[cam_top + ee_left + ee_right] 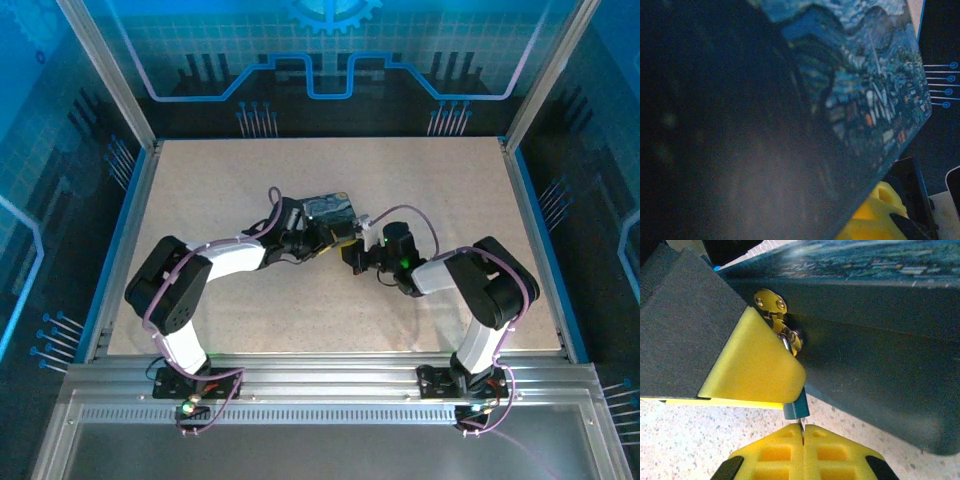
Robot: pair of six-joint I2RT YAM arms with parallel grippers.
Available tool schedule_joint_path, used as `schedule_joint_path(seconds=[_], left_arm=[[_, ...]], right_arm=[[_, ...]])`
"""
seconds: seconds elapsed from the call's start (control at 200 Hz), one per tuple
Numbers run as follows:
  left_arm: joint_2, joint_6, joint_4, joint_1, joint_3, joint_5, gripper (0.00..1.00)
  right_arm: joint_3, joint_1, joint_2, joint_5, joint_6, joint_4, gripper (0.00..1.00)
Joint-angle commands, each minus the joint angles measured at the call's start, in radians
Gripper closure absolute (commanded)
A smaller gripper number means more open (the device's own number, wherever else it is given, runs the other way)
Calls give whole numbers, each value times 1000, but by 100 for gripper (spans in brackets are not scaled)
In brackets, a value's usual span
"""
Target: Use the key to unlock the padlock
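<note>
In the right wrist view the padlock (796, 408) shows as a small dark body. Its thin shackle (785, 341) runs through a brass hasp (770, 302) on the front wall of the dark blue tin (870, 355). One yellow fingertip (752, 367) of the left gripper (326, 239) lies over the padlock's upper half and holds it out from the wall; the other finger is hidden. My right gripper (802, 436) is shut on the key (801, 427), a thin silvery sliver whose tip meets the padlock's lower end. From above, both grippers meet at the tin (331, 207).
The tin's painted lid (865, 85) sits very close to the left wrist camera, with one yellow finger (880, 212) below its edge. The speckled table (300, 320) lies open all round the tin. Blue rails (118, 250) border the table's sides.
</note>
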Motion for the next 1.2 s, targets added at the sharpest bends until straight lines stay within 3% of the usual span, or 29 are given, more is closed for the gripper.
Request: schedule_joint_path(seconds=[0.0,0.265,0.48,0.715,0.9,1.196], left_arm=[[45,-16,14,-35,-19,70,74],[25,-1,6,-30,-32,59,58],[-55,-1,-9,-14,-70,53,44],[-170,2,-6,14,-133,34,39],[-267,-11,35,19,-221,-48,36],[-349,-159,226,19,-404,-147,33]], right_arm=[[6,0,6,-26,21,107,100],[-21,2,18,6,26,46,100],[1,9,-22,5,8,-111,100],[29,26,-39,-19,3,-238,100],[31,34,-80,-16,44,-301,100],[69,68,-126,-24,155,-434,100]])
